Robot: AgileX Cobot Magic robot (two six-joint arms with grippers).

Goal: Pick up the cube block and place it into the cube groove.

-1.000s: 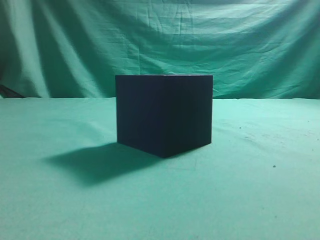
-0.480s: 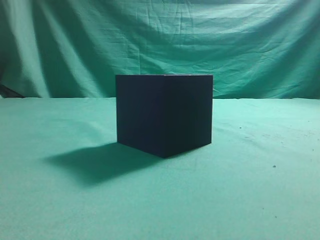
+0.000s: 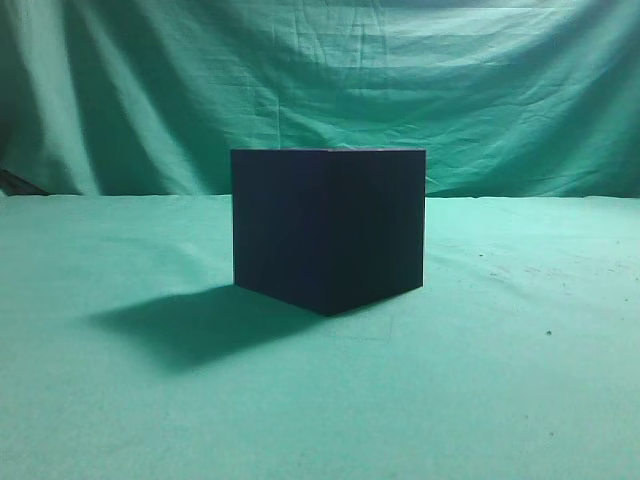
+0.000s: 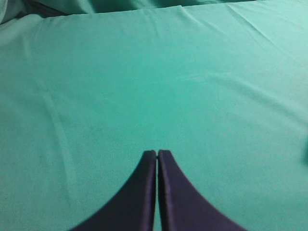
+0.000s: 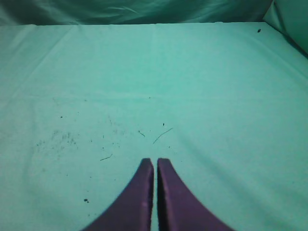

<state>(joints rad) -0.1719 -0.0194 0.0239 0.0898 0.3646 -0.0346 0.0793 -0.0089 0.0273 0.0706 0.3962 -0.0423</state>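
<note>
A large dark navy-black box (image 3: pixel 328 228) stands in the middle of the green cloth in the exterior view, one corner toward the camera. Its top and the cube groove cannot be seen from this height. The smaller cube block is not in any view. My left gripper (image 4: pixel 157 153) is shut and empty over bare green cloth. My right gripper (image 5: pixel 155 161) is shut and empty over green cloth with small dark specks. Neither gripper appears in the exterior view.
A green cloth (image 3: pixel 500 380) covers the table and hangs as a backdrop (image 3: pixel 330 80). The box casts a shadow (image 3: pixel 200 325) to its left. Lint and specks (image 5: pixel 106 139) lie ahead of my right gripper.
</note>
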